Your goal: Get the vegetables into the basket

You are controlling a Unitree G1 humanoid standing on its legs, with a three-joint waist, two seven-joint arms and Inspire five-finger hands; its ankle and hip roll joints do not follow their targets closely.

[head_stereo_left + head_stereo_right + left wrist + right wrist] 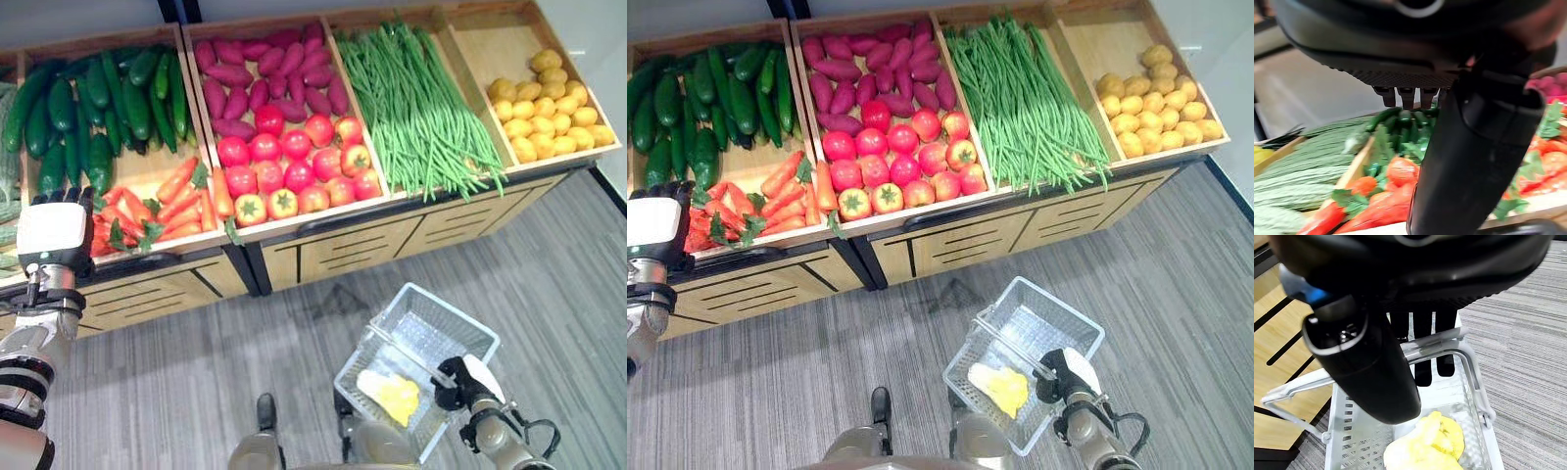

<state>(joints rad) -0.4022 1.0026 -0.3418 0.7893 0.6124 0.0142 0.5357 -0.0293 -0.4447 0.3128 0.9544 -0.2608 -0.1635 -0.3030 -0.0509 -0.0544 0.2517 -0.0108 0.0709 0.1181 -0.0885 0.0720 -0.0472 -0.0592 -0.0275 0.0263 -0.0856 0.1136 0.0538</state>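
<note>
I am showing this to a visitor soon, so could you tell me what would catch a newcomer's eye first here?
First, the wooden produce stand along the far side, its red tomatoes in the middle beside long green beans. Next, the white wire basket over the floor, its handle gripped by the right hand, something yellow inside. The left hand hovers by the carrots.

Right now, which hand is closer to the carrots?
Left. The left hand hangs at the edge of the crate beside the carrots, fingers straight. The right hand is far off, well above the floor, curled round the basket handle.
</note>
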